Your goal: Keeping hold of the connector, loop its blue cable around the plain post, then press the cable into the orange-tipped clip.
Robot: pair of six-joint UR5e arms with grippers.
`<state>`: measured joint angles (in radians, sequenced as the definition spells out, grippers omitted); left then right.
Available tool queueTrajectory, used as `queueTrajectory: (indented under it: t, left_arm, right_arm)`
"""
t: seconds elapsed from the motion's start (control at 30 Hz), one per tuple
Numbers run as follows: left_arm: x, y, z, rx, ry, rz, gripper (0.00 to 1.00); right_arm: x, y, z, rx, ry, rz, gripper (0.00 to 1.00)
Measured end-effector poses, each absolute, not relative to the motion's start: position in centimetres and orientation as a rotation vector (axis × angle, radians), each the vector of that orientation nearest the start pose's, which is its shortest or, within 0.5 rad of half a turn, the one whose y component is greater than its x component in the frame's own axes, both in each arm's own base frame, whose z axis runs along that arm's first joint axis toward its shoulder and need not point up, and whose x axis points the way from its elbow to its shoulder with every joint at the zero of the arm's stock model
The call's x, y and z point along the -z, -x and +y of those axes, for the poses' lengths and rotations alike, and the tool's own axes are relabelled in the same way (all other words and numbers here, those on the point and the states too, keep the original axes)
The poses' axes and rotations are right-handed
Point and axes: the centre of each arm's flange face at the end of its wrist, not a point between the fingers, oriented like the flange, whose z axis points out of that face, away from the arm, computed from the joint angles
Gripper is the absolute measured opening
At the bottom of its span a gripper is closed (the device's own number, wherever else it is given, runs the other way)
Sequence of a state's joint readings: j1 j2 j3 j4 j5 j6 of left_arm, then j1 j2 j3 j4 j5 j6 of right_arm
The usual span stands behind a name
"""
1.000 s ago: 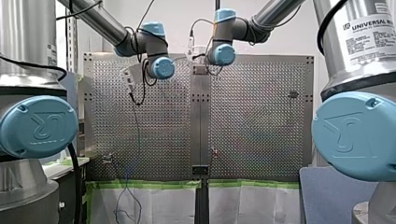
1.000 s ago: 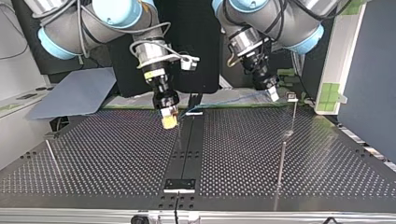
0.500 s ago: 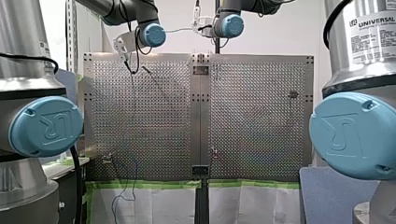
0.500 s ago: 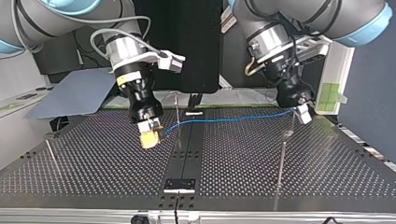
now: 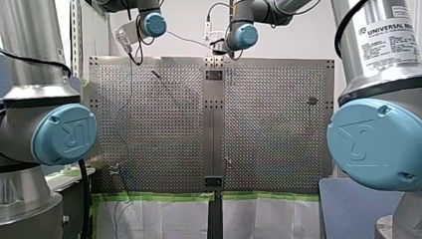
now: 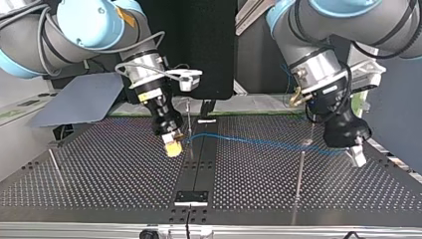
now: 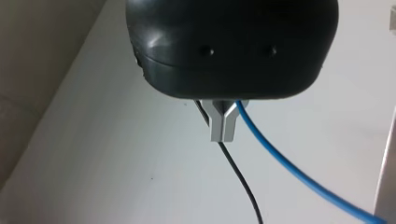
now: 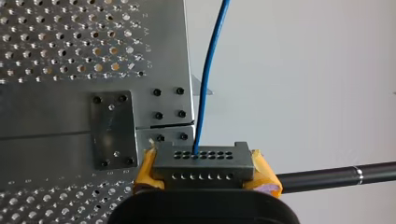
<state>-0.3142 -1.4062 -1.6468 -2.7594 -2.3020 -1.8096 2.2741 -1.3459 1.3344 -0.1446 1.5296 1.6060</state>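
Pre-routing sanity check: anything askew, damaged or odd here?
Nothing stands out. My right gripper holds the connector squarely between its yellow pads; the blue cable runs smoothly from it across to my left gripper.

- Premises: robotics laboratory test cell.
- Two industrial arms, my left arm and my right arm: grey tubes with blue joint caps. A "Universal Robots" label is legible on the right one.
- Perforated metal desk, holes in a regular grid throughout.
- Green tape edges the desk; plain white wall behind.
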Motion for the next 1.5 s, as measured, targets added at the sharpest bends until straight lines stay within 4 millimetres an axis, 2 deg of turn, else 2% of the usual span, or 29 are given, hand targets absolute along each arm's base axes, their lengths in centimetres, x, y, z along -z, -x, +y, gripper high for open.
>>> queueTrajectory:
  t: [0.3, 0.43, 0.67, 0.83, 1.0, 1.23, 1.37, 1.5]
  left_arm:
    - [-55.9, -44.2, -17.6, 0.097, 0.618, 1.107, 0.00]
    - [-55.8, -46.2, -16.5, 0.105, 0.625, 1.126, 0.00]
    - [-55.3, -49.9, -14.0, 0.073, 0.612, 1.184, 0.00]
    - [-54.7, -51.1, -12.2, 0.049, 0.604, 1.227, 0.00]
    - [-52.5, -52.6, -10.4, 0.014, 0.597, 1.302, 0.00]
    - [-48.7, -54.7, -7.8, -0.036, 0.587, 1.426, 0.00]
    - [-45.5, -55.7, -7.4, -0.037, 0.575, 1.505, 0.00]
    - [-42.6, -56.6, -7.9, -0.015, 0.550, 1.553, 0.00]
  right_arm:
    - [-50.5, -49.2, -37.4, -1.859, -1.581, -0.722, 0.00]
    - [-50.3, -49.8, -38.3, -1.852, -1.586, -0.721, 0.00]
    - [-48.5, -51.5, -40.2, -1.842, -1.607, -0.718, 0.00]
    - [-46.5, -52.5, -41.3, -1.831, -1.627, -0.725, 0.00]
    - [-45.0, -53.0, -42.0, -1.822, -1.638, -0.730, 0.00]
    - [-44.6, -53.2, -42.4, -1.826, -1.627, -0.728, 0.00]
    - [-44.3, -53.3, -42.6, -1.821, -1.628, -0.732, 0.00]
    - [-43.1, -53.7, -42.8, -1.808, -1.644, -0.739, 0.00]
